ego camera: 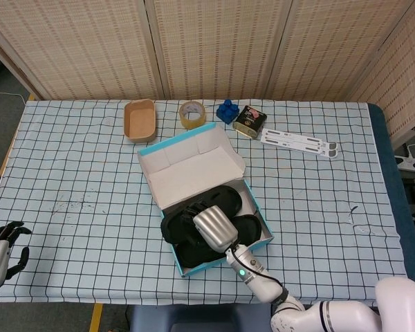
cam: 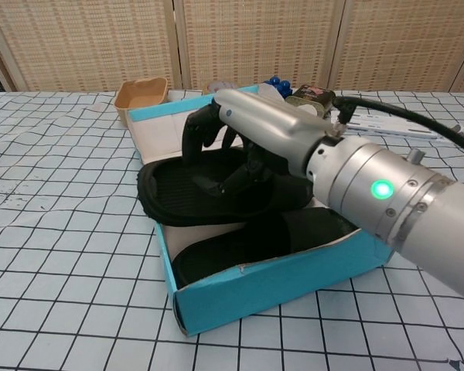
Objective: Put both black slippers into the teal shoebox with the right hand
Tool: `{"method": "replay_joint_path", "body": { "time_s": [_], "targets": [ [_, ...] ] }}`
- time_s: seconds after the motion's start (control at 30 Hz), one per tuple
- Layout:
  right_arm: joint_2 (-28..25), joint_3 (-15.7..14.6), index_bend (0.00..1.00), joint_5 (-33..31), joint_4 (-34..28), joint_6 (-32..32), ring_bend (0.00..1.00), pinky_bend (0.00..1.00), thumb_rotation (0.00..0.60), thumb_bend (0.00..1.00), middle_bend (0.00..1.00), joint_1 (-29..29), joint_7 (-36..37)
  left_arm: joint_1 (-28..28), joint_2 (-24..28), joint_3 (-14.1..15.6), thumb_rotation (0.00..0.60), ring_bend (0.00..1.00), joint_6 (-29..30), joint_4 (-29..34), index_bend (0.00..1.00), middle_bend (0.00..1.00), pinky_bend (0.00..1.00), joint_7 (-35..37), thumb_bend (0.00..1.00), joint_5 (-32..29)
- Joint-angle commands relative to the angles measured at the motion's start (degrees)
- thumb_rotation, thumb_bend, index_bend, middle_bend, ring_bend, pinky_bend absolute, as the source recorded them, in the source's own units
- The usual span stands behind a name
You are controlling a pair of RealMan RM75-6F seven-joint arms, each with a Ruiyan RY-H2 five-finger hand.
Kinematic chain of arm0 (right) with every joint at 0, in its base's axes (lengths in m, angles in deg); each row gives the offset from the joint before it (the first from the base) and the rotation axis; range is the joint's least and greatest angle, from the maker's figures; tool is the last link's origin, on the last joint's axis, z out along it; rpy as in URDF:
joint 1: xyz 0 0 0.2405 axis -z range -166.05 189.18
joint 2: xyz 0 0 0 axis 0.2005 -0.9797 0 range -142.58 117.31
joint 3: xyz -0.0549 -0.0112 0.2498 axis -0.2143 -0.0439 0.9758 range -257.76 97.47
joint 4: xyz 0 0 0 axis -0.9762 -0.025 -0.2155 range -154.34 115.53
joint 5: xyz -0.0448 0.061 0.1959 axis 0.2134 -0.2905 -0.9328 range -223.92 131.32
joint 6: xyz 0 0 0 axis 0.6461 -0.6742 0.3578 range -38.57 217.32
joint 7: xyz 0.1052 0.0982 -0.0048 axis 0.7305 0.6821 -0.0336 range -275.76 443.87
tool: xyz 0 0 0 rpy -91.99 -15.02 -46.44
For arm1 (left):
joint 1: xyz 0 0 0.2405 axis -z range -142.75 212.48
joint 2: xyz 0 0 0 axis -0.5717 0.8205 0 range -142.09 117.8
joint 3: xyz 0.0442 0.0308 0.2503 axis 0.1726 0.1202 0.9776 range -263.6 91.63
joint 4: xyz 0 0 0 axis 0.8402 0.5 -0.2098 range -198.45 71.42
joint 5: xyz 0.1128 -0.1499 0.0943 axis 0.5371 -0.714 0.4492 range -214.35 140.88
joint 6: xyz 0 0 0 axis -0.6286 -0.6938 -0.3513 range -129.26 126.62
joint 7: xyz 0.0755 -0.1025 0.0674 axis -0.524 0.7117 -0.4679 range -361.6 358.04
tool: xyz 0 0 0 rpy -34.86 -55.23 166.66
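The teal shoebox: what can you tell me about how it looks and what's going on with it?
The shoebox is teal cardboard outside and white inside, its hinged lid flung open behind it. It sits mid-table on the checked cloth. Two black slippers lie inside: one flat on the bottom, the other on top, overhanging the left rim. The right hand reaches in, fingers curled above the top slipper.

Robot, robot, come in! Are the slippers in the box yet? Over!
Right hand fingers hovering over upper slipper. Lower slipper lies in teal shoebox; upper one overhangs its left wall. Left hand idle at table edge. Nothing blocking.
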Motion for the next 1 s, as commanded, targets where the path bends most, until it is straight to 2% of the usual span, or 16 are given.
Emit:
{"method": "replay_joint_path", "body": {
  "time_s": [0.03,0.13,0.33,1.0],
  "targets": [
    [3.4,-0.7,0.73,1.4,4.4,-0.3,0.49,0.51,0.6,0.61,0.57,-1.4,1.5,0.0,0.0,0.0,0.6,0.24,0.1,0.0,0.35,0.22,0.48,0.1,0.49,0.2],
    [5.7,-0.9,0.76,1.9,8.4,-0.6,0.52,0.54,0.6,0.64,0.59,-2.0,2.1,0.0,0.1,0.1,0.6,0.24,0.1,0.0,0.35,0.22,0.48,0.3,0.49,0.3],
    [8.1,-1.5,0.77,3.1,15.5,-0.6,0.52,0.54,0.6,0.64,0.6,-2.8,3.9,-0.1,0.2,0.1,0.6,0.24,0.1,0.0,0.35,0.22,0.48,0.7,0.49,0.3],
    [9.1,-4.1,0.77,1.3,28.2,4.6,0.52,0.54,0.6,0.64,0.6,-2.6,11.8,0.0,0.2,0.2,0.6,0.24,0.0,0.0,0.35,0.23,0.48,0.5,0.49,0.4]
  ]
}}
